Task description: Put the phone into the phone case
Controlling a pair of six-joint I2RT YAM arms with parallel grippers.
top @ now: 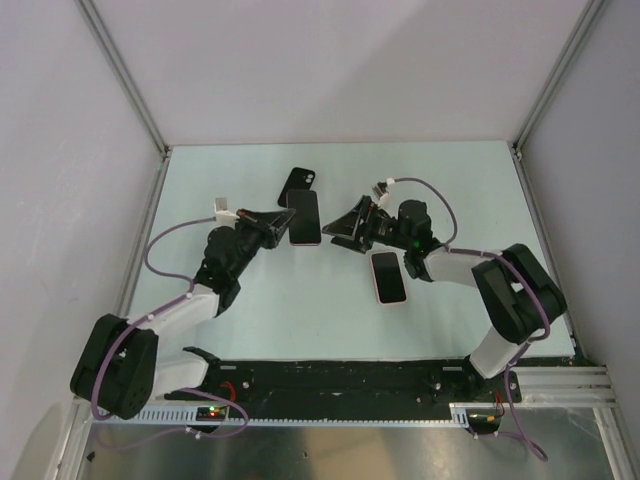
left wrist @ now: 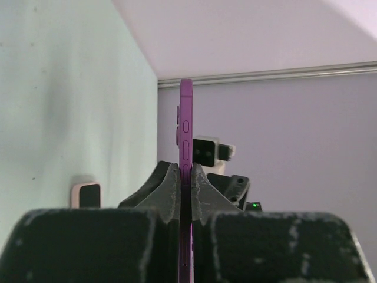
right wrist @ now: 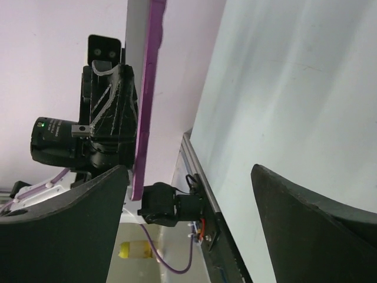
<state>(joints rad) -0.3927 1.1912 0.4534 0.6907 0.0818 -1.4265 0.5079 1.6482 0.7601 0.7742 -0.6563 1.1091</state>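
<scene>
Glossy phone (top: 304,217), smooth matt table (top: 460,190)

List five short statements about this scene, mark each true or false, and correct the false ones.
1. The left gripper is shut on the purple phone. True.
2. The right gripper also clamps the purple phone. False: its jaws stand open, holding nothing.
3. The black phone case lies on the table. True.
4. The purple phone already sits in the case. False: it is held beside the case, not in it.
5. A pink-edged phone lies by the right arm. True.
</scene>
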